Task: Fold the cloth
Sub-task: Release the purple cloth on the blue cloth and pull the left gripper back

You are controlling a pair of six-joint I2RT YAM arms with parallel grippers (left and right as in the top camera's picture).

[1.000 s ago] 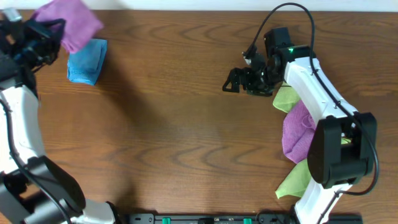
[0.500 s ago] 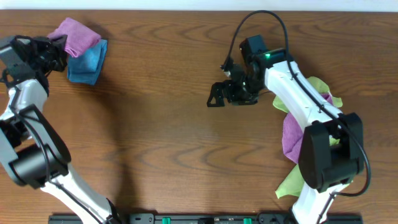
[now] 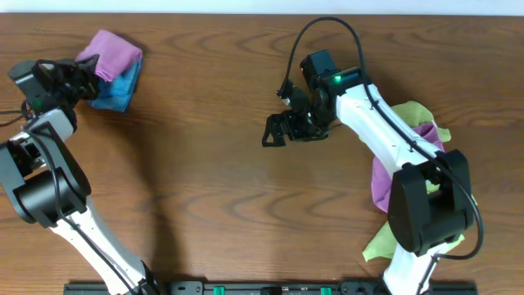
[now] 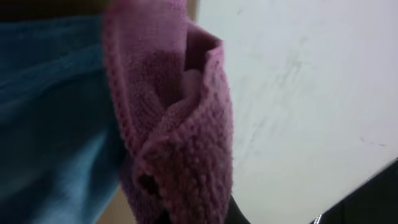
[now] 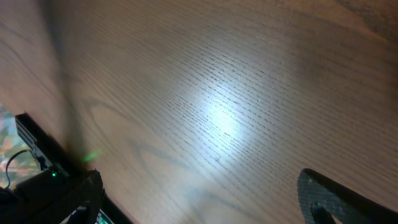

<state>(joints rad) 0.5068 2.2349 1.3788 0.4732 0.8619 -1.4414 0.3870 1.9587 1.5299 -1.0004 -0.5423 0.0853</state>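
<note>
left gripper [image 3: 80, 72]: hold unclear, cloth [image 4: 180, 124] blocks view | right gripper [image 5: 198, 180]: wide, empty

Robotics lab bench, wood-grain table [image 3: 205, 180], white robot arm [image 3: 372, 115], black mounting rail [image 3: 270, 288]

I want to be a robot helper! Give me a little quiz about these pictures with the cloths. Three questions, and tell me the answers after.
1. True or false: the right gripper is holding something.
2. What lies right under the cloth by the left gripper? A) a plate B) the blue cloth C) a book
3. How many purple cloths show in the overhead view?

Key:
1. False. It is open over the table.
2. B.
3. Two. One is at the top left. The other purple cloth is in the pile on the right.
</note>
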